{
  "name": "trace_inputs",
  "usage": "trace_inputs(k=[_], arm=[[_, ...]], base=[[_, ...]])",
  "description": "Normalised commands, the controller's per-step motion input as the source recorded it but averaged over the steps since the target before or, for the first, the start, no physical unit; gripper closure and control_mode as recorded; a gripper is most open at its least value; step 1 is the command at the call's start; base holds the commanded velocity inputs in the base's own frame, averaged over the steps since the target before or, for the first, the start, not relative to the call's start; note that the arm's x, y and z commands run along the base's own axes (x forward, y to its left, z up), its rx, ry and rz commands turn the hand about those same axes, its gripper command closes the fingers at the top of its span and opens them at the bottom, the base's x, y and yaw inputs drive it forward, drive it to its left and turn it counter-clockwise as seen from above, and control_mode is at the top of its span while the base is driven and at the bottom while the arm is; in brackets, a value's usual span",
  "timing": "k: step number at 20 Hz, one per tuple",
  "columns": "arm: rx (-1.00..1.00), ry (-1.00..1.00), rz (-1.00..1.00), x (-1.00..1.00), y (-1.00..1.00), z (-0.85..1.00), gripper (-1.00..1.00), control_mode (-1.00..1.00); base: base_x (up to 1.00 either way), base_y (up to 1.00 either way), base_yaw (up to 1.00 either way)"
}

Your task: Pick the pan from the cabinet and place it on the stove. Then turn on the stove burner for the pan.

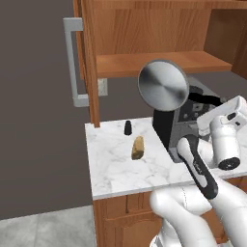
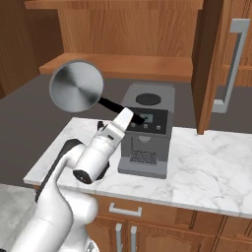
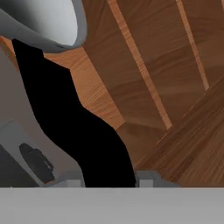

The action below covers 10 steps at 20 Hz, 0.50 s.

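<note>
**Hand view: pan gripped by handle, out of cabinet — stove not in sight**

Hand view shows the pan's (image 3: 48, 19) black handle (image 3: 83, 140) running from betw. the two finger tips up and away to the steel bowl at top left, so the gripper (image 3: 109, 180) is clenched on the handle, long axis of the pan lined up w/ the gripper's own axis. Wood grain of the cabinet (image 3: 175, 87) behind.

Left base view: pan (image 1: 163, 85) hangs in the air, tipped up on edge so its round shiny bottom faces the camera, in front of and just below the cabinet shelf (image 1: 159, 61). Handle (image 1: 206, 99) runs right and slightly down to the hand. Cabinet door (image 1: 89, 62) stands open w/ its grey bar handle (image 1: 73, 62) at left.

Right base view: same thing from the other side — pan (image 2: 76, 86) up and left of the gripper (image 2: 132, 116), handle (image 2: 115, 107) slanting down-right into it. A coffee machine (image 2: 146, 133) sits on the marble counter (image 2: 216, 167) behind the hand. A small dark item (image 1: 128, 127) and a tan lump (image 1: 138, 147) also on the counter; can't tell what they are.

Judgement: pick is done, carry is next. No cooktop in any pic, so which way it lies from the pan can't be told — prob. the base must drive first. Pan needs levelling before set-down; watch the coffee machine behind.
</note>
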Motion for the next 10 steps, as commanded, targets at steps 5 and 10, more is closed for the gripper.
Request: trace_inputs(k=[5,10], arm=[[-0.03,0.05,-0.07,-0.59,-0.06,0.00,1.00,-1.00],[-0.04,0.15,-0.08,-0.51,-0.01,0.01,1.00,-1.00]], base=[[0.00,0.00,0.00],[0.00,0.00,0.00]])
